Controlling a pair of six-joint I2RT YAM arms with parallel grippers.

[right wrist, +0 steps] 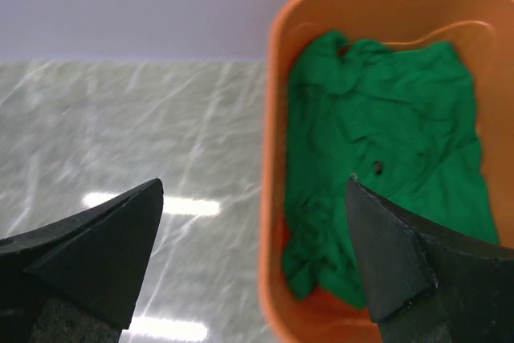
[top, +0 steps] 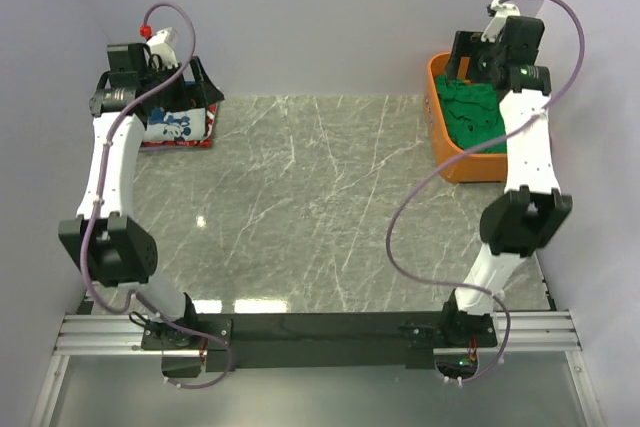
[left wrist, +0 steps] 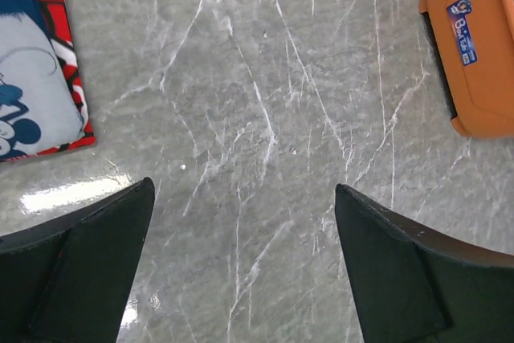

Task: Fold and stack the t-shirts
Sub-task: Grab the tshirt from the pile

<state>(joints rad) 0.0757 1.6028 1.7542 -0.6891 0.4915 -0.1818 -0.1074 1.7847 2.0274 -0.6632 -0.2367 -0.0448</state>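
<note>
A dark blue t-shirt with white cartoon print [top: 178,123] lies folded on a red t-shirt [top: 176,143] at the far left of the table. Both show in the left wrist view, the blue one [left wrist: 24,94] over the red one [left wrist: 71,46]. My left gripper [top: 192,95] hovers above this stack, open and empty [left wrist: 243,185]. A bright green t-shirt [top: 470,115] lies crumpled in the orange bin [top: 470,167] at the far right. My right gripper [top: 462,65] hangs over the bin's left rim, open and empty [right wrist: 253,182], above the green shirt [right wrist: 377,150]. A reddish patch [right wrist: 321,299] shows under the green cloth; I cannot tell whether it is cloth.
The grey marble table [top: 320,207] spreads between stack and bin. The bin's orange rim [right wrist: 269,158] runs between my right fingers. The bin, with a blue label, shows in the left wrist view [left wrist: 474,46]. Lilac walls close the back and sides.
</note>
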